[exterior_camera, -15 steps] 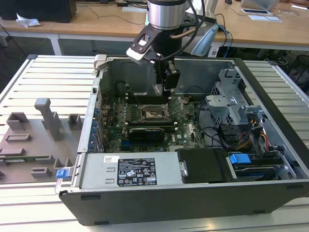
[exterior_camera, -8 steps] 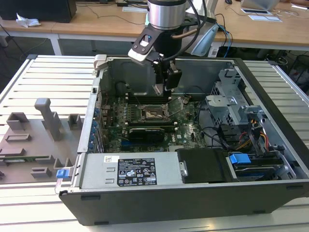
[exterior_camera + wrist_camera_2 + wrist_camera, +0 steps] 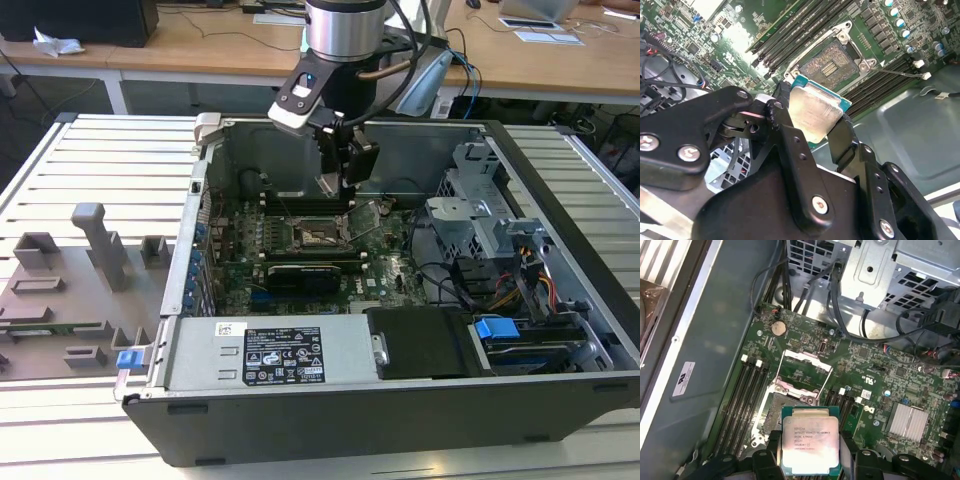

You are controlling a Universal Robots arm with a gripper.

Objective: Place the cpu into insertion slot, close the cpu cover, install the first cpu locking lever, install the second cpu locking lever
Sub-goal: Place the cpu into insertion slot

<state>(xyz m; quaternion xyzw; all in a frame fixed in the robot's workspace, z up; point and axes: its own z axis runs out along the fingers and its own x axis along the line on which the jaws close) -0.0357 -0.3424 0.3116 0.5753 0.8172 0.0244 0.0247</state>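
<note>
Cpu (image 3: 810, 442) hangs above the insertion slot (image 3: 832, 62), a little off its centre. It is clamped by opposite edges between the fingers (image 3: 785, 130) of the gripper (image 3: 812, 125), metal top toward the wrist, seemingly to keep its underside untouched.

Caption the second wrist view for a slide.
Gripper shut on the cpu, its metal top toward the camera, the empty insertion slot lying beyond it.
</note>
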